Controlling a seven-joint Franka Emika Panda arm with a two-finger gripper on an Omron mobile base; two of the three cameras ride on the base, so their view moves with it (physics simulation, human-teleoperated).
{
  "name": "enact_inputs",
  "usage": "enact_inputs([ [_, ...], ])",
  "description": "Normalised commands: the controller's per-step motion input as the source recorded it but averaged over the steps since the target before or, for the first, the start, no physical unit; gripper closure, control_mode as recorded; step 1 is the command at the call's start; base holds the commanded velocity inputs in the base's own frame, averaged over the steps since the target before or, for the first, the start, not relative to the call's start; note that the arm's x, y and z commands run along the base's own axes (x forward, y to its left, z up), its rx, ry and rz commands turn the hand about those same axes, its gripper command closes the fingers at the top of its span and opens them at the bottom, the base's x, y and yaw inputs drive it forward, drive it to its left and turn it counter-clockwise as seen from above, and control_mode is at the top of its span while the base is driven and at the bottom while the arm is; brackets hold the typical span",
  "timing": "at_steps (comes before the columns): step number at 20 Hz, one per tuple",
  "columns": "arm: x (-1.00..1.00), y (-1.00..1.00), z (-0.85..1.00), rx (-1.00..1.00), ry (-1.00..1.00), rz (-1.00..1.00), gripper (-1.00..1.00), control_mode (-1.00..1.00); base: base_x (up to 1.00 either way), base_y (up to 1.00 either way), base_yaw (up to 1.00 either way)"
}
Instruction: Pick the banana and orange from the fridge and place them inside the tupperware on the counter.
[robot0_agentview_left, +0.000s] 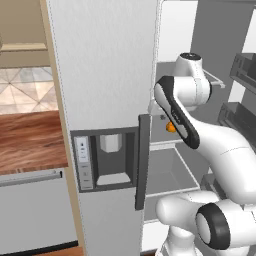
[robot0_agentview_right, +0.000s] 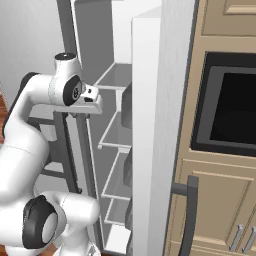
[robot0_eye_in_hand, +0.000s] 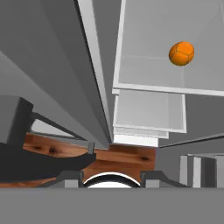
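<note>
Both base views are looking forward from behind the arm, left and right, sharing the open fridge (robot0_agentview_left: 105, 65) and its shelves at close range. The hand view is looking down along those shelves (robot0_eye_in_hand: 151, 109) toward the orange (robot0_eye_in_hand: 181, 53).

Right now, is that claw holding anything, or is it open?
Claw: open and empty; the orange sits loose on a fridge shelf.

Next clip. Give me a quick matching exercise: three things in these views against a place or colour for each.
Things:
1. orange
2. counter
3. dispenser recess

Descriptions:
a. reddish-brown wood grain
b. set into the closed fridge door
c. on a pale fridge shelf

Pairs: 1-c, 2-a, 3-b
</note>
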Motion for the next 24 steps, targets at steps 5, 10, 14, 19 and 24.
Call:
enact_inputs([
  [5,-0.11,-0.21,-0.04,0.00,-0.15,-0.08,-1.00,-1.00,0.00,0.00,0.00],
  [10,-0.24,-0.65,-0.15,0.00,0.00,-0.28,-1.00,-1.00,0.00,0.00,0.00],
  [14,-0.20,-0.57,-0.16,0.00,0.00,-0.40,-1.00,-1.00,0.00,0.00,0.00],
  [19,0.02,-0.11,-0.10,0.00,-0.03,-0.17,-1.00,-1.00,0.00,0.00,0.00],
  [24,0.10,-0.25,-0.39,0.00,-0.15,0.00,-1.00,-1.00,0.00,0.00,0.00],
])
